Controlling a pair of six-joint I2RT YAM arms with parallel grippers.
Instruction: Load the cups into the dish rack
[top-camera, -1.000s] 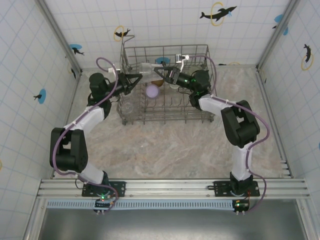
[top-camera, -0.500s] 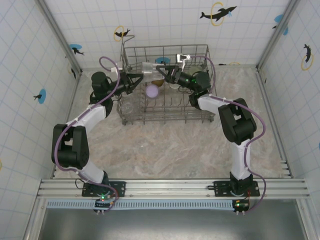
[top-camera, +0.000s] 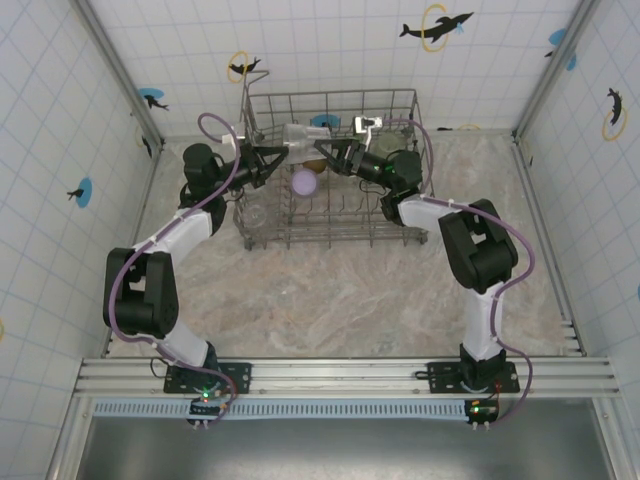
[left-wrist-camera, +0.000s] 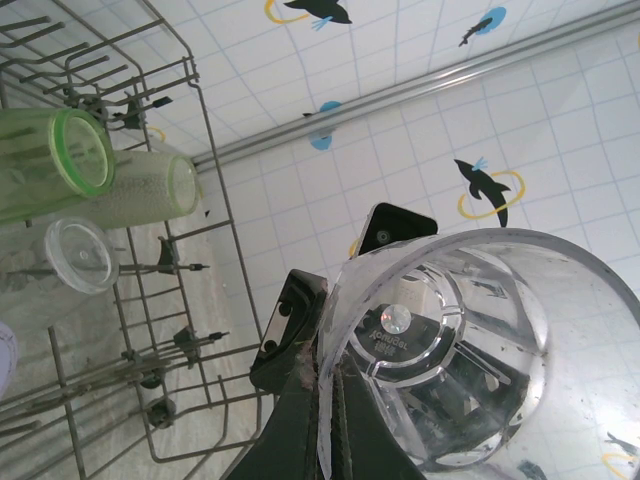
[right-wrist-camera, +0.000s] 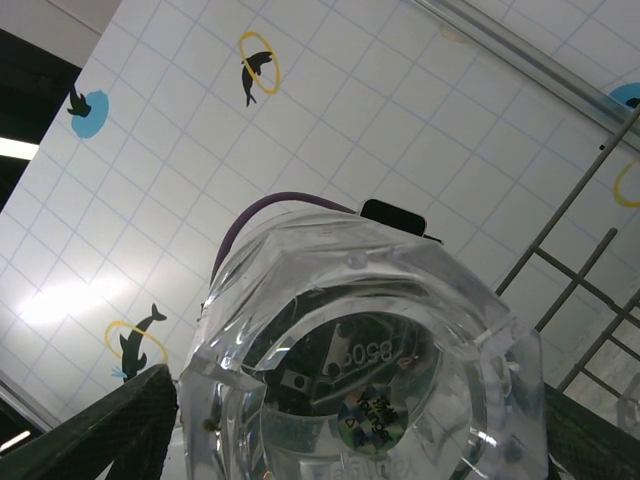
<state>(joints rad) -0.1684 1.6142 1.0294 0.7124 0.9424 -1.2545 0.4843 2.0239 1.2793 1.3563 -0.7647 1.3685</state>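
A clear cup (top-camera: 298, 138) hangs over the back left part of the dish rack (top-camera: 330, 98). My left gripper (top-camera: 283, 152) is shut on it, pinching the cup's (left-wrist-camera: 480, 330) rim wall between the left gripper's (left-wrist-camera: 330, 375) jaws. From the other side my right gripper (top-camera: 322, 152) stands open around the same cup (right-wrist-camera: 370, 350). One of its fingers (right-wrist-camera: 100, 430) is close against each side of the cup's base. Whether they press on it I cannot tell. Inside the rack lie a lilac cup (top-camera: 305, 182), two green cups (left-wrist-camera: 60, 160) and another clear cup (left-wrist-camera: 80, 255).
The rack's wire wall (left-wrist-camera: 215, 215) and upright tines stand just below and left of the held cup. Tiled walls close in the back and both sides. Bare marbled table (top-camera: 330, 290) lies in front of the rack.
The left gripper has held the clear cup almost still over the back of the rack. The right gripper has stayed beside it and now straddles its base.
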